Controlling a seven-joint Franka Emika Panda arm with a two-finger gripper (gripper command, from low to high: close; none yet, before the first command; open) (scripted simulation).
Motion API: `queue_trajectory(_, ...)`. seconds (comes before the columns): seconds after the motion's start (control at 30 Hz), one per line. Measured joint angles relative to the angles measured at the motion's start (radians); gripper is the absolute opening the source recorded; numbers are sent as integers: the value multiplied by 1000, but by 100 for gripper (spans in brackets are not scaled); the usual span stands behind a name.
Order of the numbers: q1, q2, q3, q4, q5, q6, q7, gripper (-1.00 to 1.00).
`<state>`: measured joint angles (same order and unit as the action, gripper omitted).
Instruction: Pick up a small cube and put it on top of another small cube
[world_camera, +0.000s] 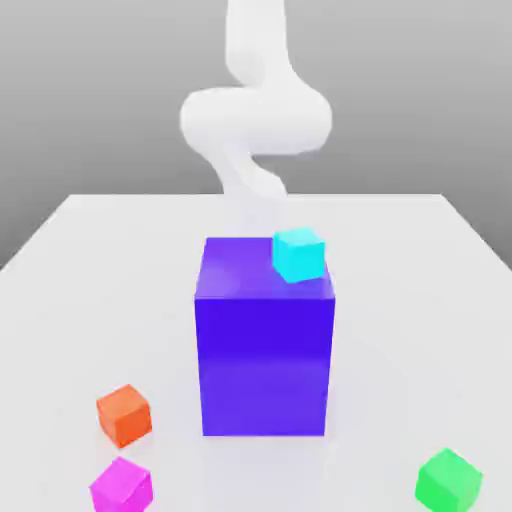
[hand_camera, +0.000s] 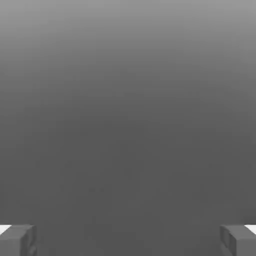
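On the surface (world_camera: 80, 260), the small cube (world_camera: 121, 487) bears no writing; the jaws stand wide apart, holding nothing.

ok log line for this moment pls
claw: open, empty | magenta cube: on table, untouched | cyan cube: atop blue block

No text, labels, nos. or signs readable anywhere; cubes, block & table all plain.
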<state>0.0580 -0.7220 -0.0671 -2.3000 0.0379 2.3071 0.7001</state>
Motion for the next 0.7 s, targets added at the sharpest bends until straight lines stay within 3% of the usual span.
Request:
queue_trajectory(0.4,212,379,-279,1,250,32,-533,0)
queue_trajectory(0.7,254,665,-371,3,448,51,-935,0)
